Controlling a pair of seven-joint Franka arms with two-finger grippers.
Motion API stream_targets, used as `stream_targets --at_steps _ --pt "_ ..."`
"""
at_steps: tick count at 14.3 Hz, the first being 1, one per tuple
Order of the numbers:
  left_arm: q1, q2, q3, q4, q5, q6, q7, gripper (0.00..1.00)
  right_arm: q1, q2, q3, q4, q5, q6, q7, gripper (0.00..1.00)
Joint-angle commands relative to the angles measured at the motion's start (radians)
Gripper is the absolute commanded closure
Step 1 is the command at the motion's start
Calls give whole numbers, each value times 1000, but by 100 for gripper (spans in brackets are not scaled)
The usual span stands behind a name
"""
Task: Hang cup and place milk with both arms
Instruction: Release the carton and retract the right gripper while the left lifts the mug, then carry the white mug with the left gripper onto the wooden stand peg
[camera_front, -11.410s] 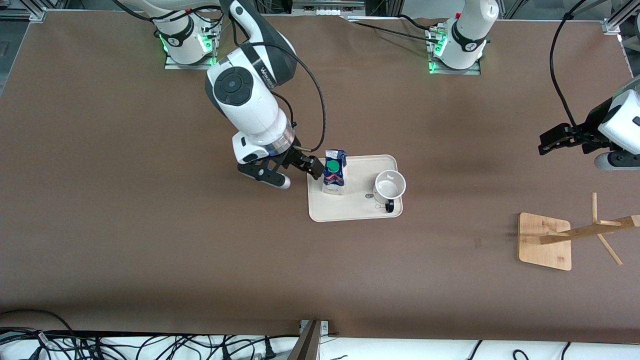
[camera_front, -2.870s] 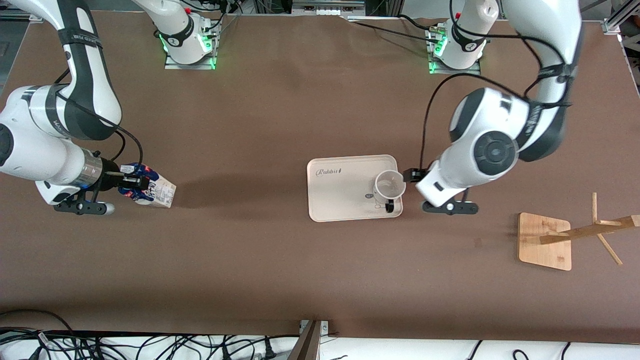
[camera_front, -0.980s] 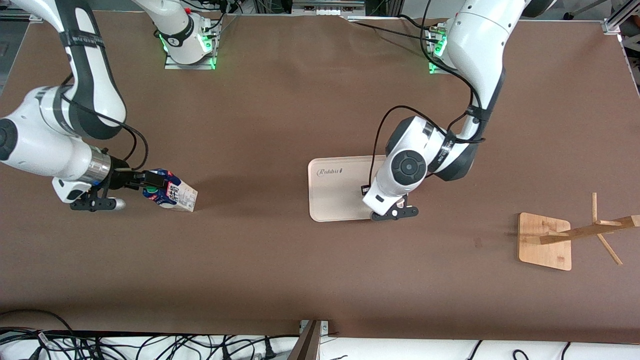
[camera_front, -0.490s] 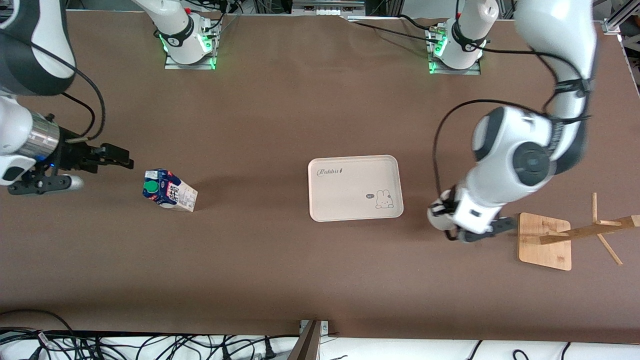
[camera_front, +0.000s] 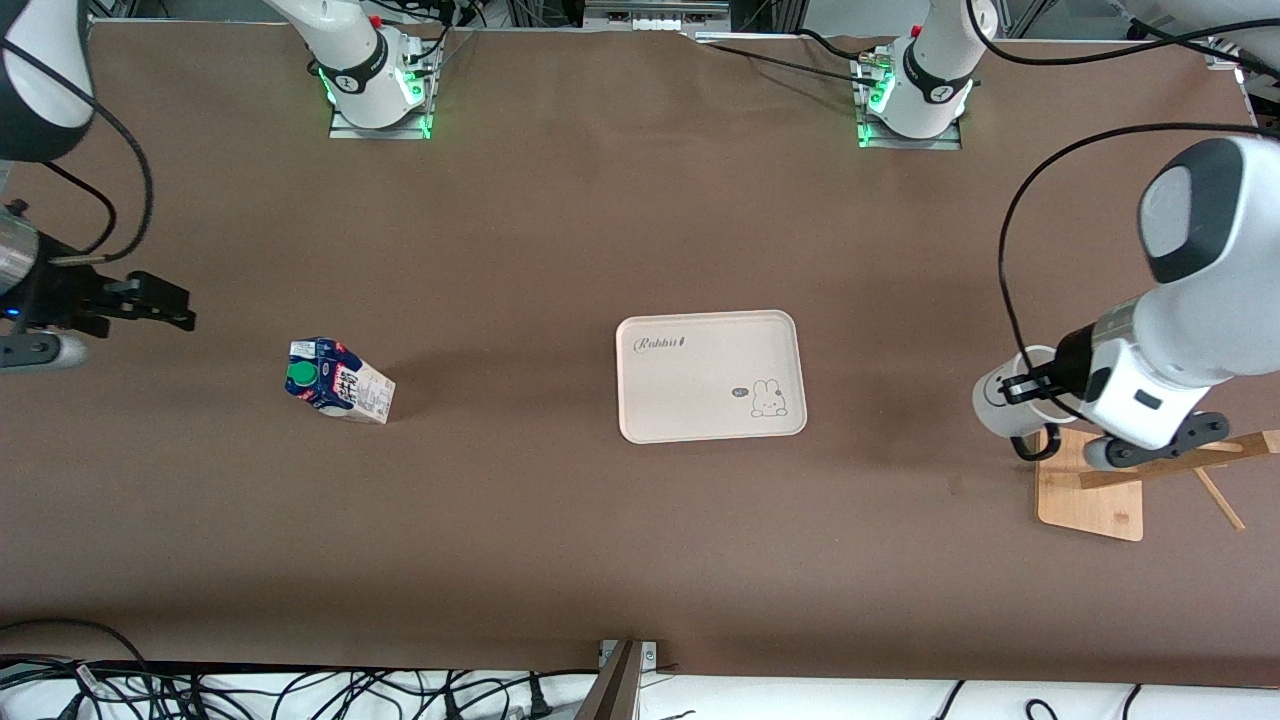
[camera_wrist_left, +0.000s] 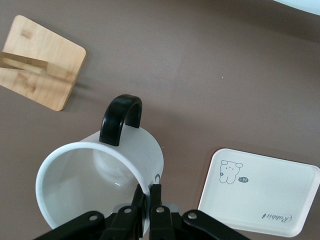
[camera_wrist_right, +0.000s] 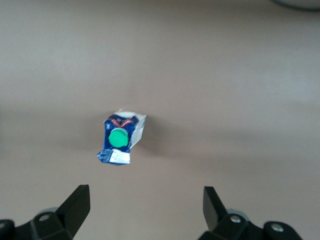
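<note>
The left claw (camera_wrist_left: 147, 210) is clamped on the rim of the cup (camera_front: 1012, 397) and carries it toward the bamboo base of the cup rack (camera_front: 1090, 484). To hang it well, I'd turn the black loop handle (camera_wrist_left: 120, 119) toward a peg and slide it on before letting go. The milk (camera_front: 338, 380) stands on the brown worktop (camera_front: 560, 220) at the right arm's end, the right claw (camera_wrist_right: 145, 210) spread wide off to one side of it. The cream tray (camera_front: 700, 428) sits mid-worktop; cables line the near edge.

high front cam faces arms, wrist cams look down, tray (camera_front: 700, 330) shared w/ left wrist
</note>
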Motion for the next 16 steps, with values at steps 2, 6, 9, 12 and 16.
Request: stream_targets --at_steps 2,6,9,12,16 --pt "56 19 2 77 -17 -72 88 100 -5 -1 -38 89 -4 -49 -19 0" --pt "81 30 51 80 -19 -75 210 100 -6 -8 -44 98 -4 -64 -21 0" --pt "90 30 63 103 -19 -86 241 100 -6 -8 -62 101 2 -118 -21 0" --pt "90 41 88 137 -19 -109 287 100 -2 -8 -55 101 0 -124 -21 0" --pt "106 42 111 137 -19 -107 353 100 3 -35 -53 92 3 -138 -10 0"
